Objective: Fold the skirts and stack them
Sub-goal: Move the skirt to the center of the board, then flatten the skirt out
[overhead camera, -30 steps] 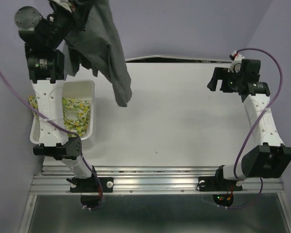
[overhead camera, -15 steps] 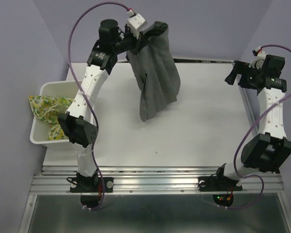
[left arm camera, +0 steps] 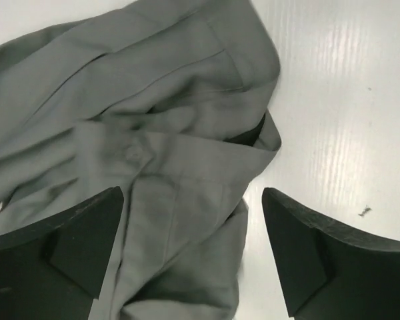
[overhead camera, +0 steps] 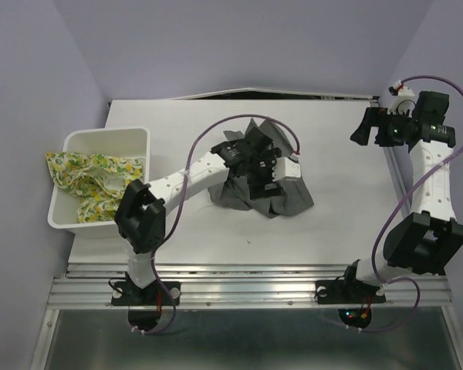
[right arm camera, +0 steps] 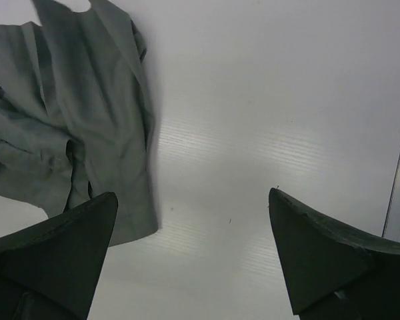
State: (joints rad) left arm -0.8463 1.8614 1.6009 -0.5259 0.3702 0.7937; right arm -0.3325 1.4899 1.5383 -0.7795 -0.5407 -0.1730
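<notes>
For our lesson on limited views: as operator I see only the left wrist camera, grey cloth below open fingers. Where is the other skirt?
Observer: The lemon-print skirt lies at the left of the table in the white basket, spilling over its left rim.
Operator: Is the right gripper near?
Observer: No, the right gripper hangs open near the far right corner, apart from the grey skirt.
Operator: Where does that skirt lie?
Observer: Mid-table, as one crumpled heap.
</notes>
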